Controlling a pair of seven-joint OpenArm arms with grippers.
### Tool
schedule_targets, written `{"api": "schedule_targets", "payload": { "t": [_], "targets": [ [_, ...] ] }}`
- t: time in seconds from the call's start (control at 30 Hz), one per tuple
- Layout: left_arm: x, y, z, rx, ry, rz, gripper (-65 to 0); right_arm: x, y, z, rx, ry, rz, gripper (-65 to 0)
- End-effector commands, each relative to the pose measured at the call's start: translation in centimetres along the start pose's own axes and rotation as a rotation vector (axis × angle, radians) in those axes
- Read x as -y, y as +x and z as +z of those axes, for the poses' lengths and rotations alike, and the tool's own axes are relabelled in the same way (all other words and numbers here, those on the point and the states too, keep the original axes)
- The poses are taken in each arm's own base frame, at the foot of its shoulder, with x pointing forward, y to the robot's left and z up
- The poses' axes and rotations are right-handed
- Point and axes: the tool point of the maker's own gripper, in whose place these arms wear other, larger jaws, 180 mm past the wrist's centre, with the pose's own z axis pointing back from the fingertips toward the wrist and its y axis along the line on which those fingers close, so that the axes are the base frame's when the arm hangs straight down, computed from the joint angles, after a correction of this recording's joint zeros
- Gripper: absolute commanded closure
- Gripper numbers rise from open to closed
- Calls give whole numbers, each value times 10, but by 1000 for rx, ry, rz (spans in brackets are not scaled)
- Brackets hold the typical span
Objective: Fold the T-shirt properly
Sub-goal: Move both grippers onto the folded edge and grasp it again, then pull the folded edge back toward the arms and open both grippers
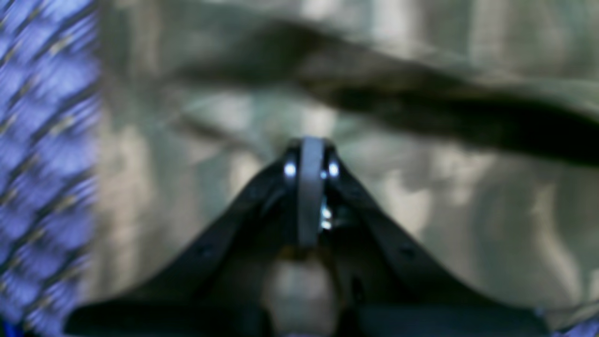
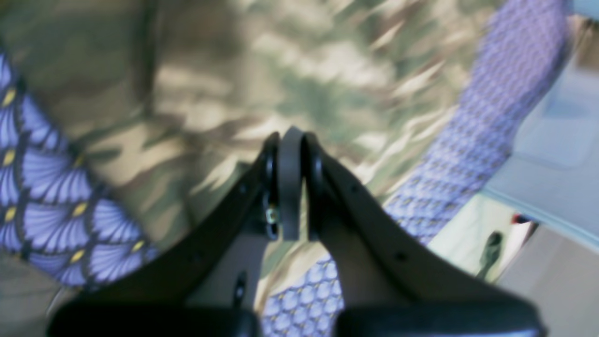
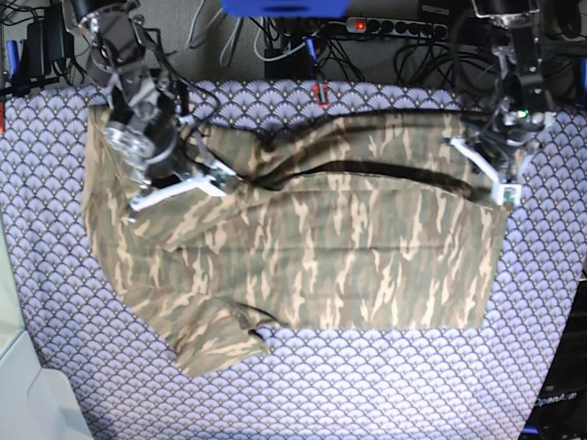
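- Camouflage cloth in tan, olive-green and brown streaks — the soft short-sleeved T-shirt (image 3: 312, 252) — lies spread across the purple scale-patterned table cloth (image 3: 367, 385), its long axis running side to side in the base view.
- Its far long edge is doubled over toward the near side, so a dark inner edge (image 3: 385, 168) shows as a band along the upper part of the shirt.
- One sleeve (image 3: 215, 335) sticks out at the near left corner in the base view, not yet tucked in.
- Right gripper (image 3: 223, 181) sits at the shirt's far edge on the base view's left; its jaws are clenched together, and its wrist camera shows only a thin grey strip between them, with the shirt (image 2: 262, 93) blurred beyond. Whether cloth is pinched there I cannot tell.
- Left gripper (image 3: 505, 194) sits at the opposite far corner, on the base view's right, likewise clenched; its wrist view shows the shirt (image 1: 468, 196) and the dark edge (image 1: 421, 98) ahead of the tips, again too blurred to judge a hold.
- Judgement: the two grippers bracket the same long edge, one at each end, so the coming move likely turns on carrying that edge evenly toward the near hem — each arm is nearest its own corner.
- A pale translucent plastic bin is partly in view on the base view's left.
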Motion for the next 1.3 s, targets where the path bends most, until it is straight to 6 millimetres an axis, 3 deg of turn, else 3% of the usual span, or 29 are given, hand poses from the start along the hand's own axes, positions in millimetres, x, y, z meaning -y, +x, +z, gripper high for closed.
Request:
{"api": "schedule_targets", "payload": {
  "t": [0.0,0.17,0.37,0.53,0.7,1.0,1.27],
  "targets": [
    [-8,9,3,20,22,-13,-5,11,-10,3,-21,-35,-4,-3],
    [-19,12,5,25,39,-25,-5,-12,-33,-2,-20,63,-67,-3],
    [-20,13,5,26,43,-29,-5,-49,-74,-41,-68,221,-212,-3],
    [-19,18,4,37,42,-29,-5,-58,-110,-61,-113,272,-313,-3],
    [-23,20,5,39,50,-38,-5,-50,-143,-51,-160,238,-325,-3],
    [-31,31,7,56,64,-54,-5,-72,-166,-23,-199,257,-271,-3],
    [-32,34,9,64,65,-58,-5,-60,-189,-17,-242,212,-331,-2]
  ]
}}
